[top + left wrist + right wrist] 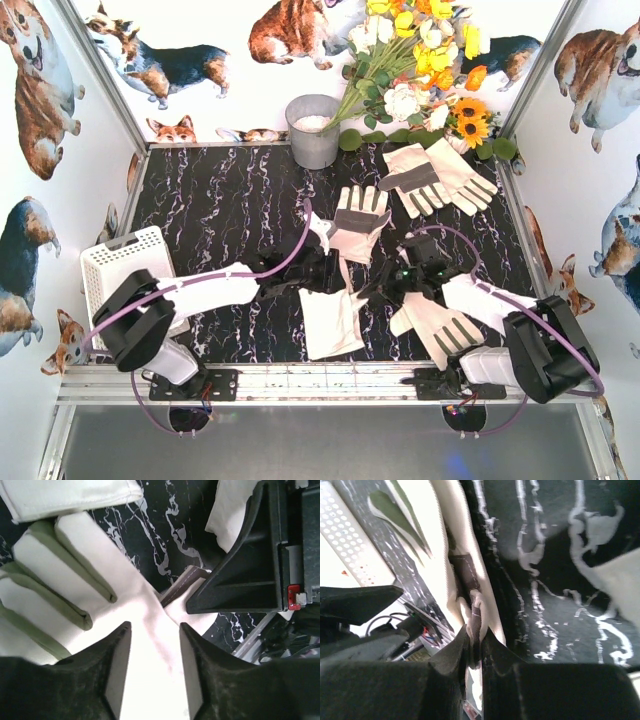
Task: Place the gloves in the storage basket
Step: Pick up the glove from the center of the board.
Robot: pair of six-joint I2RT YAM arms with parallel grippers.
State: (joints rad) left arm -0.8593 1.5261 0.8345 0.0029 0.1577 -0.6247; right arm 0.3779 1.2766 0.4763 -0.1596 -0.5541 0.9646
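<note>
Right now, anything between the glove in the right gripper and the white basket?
Yes. The right gripper pinches the front-middle glove; the storage basket sits at the far left. The left arm lies across the straight line between them.

Gloves (360, 222): cream-white with grey-brown palm and finger patches. Storage basket (120, 262), left of frame: white, perforated lattice. Table (220, 210): black marble, white-violet veining. Bucket (313, 135): grey. Walls (572, 190): white, corgi print. Flowers (425, 50): yellow, white, orange.
</note>
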